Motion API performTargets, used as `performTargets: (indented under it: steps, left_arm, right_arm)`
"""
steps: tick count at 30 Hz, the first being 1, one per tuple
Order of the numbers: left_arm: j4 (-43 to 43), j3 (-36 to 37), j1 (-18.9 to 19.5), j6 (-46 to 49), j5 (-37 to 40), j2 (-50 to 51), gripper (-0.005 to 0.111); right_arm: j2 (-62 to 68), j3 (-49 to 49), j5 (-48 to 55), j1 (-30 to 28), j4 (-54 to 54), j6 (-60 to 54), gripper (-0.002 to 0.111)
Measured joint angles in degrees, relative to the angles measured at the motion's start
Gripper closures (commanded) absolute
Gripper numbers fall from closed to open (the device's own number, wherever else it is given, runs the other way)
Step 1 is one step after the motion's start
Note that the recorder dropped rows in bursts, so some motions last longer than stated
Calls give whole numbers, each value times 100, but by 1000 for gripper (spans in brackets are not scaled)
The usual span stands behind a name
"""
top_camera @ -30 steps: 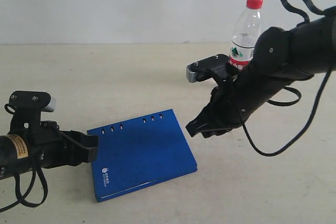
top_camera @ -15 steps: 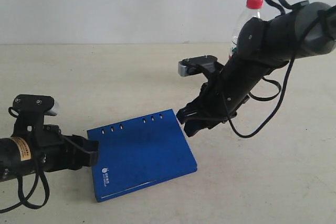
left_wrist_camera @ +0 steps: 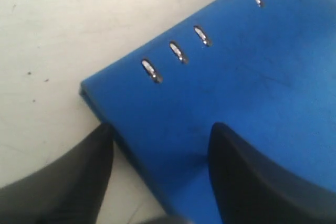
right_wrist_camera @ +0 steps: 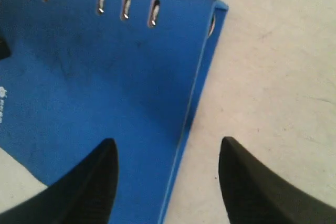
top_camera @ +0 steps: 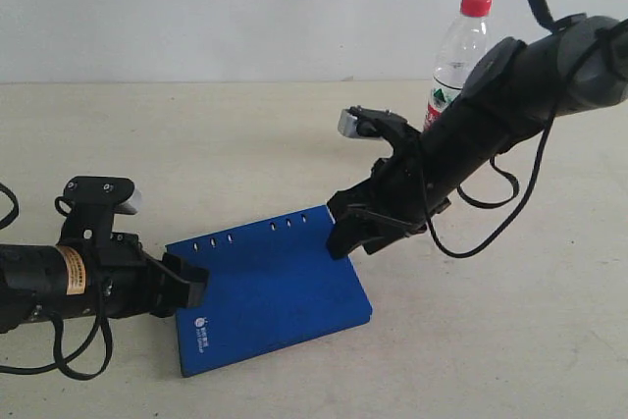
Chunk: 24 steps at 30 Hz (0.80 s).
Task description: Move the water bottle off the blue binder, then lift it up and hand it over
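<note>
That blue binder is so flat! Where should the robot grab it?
Grab a thin side edge, coming in low from the side. The blue binder lies flat on the table, so only edges can be pinched. The open left gripper and right gripper each straddle one.

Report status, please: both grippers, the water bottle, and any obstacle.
Left gripper open, astride blue binder edge. Right gripper open, astride opposite edge. Water bottle upright on table, off binder, behind right arm. Nothing else on binder.

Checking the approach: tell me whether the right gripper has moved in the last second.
Yes: the right gripper shifted left, away from the standing water bottle, reaching the blue binder's edge.
</note>
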Motion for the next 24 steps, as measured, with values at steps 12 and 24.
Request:
performTargets:
  steps: [12, 24]
  left_arm:
    - [22, 0, 0, -13, -10, 0, 56]
    - [-104, 11, 56, -116, -4, -37, 56]
  right_arm:
    - [551, -556, 579, -34, 732, -643, 57]
    - [564, -556, 1575, -232, 1416, -2344, 59]
